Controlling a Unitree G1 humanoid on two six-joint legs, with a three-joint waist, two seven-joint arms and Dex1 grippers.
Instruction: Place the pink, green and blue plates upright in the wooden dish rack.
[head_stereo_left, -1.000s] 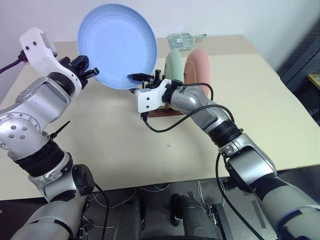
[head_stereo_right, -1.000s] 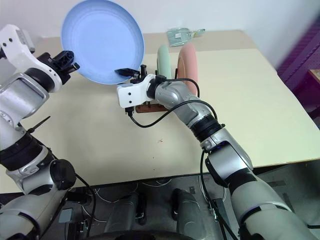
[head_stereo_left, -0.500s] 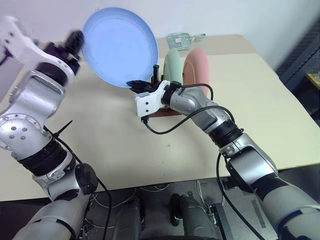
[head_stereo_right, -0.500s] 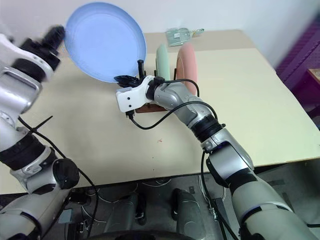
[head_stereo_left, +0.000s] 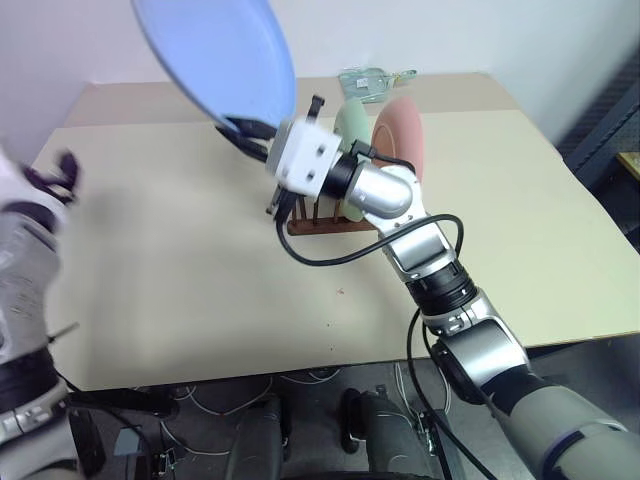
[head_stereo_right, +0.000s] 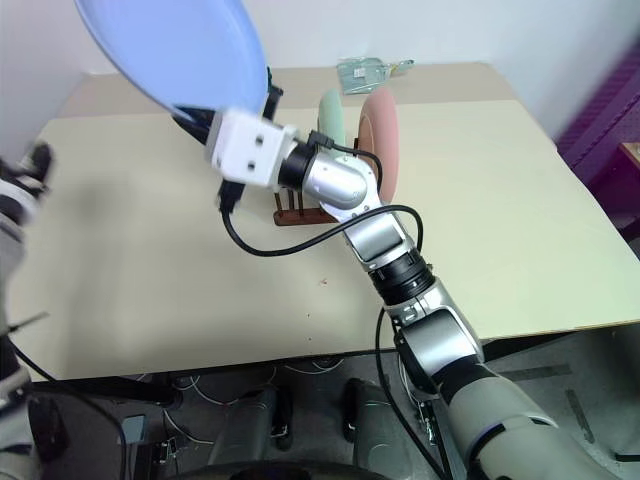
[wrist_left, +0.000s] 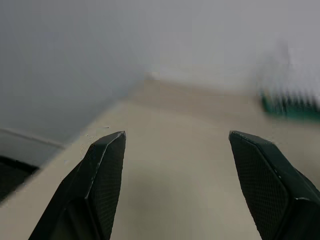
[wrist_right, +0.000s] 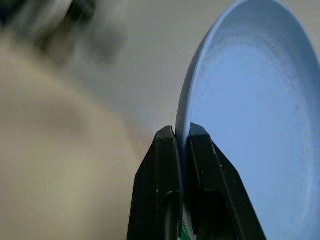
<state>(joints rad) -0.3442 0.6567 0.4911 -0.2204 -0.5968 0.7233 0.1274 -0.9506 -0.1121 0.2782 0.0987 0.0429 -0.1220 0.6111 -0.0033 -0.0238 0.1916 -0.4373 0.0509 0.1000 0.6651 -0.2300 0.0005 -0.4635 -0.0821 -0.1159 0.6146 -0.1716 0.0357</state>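
Pinching blue plate (wrist_right: 250, 100) rim, apparently: right jaws.

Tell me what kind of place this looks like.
Probably a robotics lab or test room, not a kitchen: a bare beige table against a plain white wall, with loose cables on the floor beneath.

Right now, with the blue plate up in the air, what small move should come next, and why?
Probably carry the blue plate down toward the wooden dish rack. The right tool alone pinches its rim; the left tool is open and off to the side. The green plate and pink plate stand in the rack, so the pegs on the green plate's near side look like the place for it.
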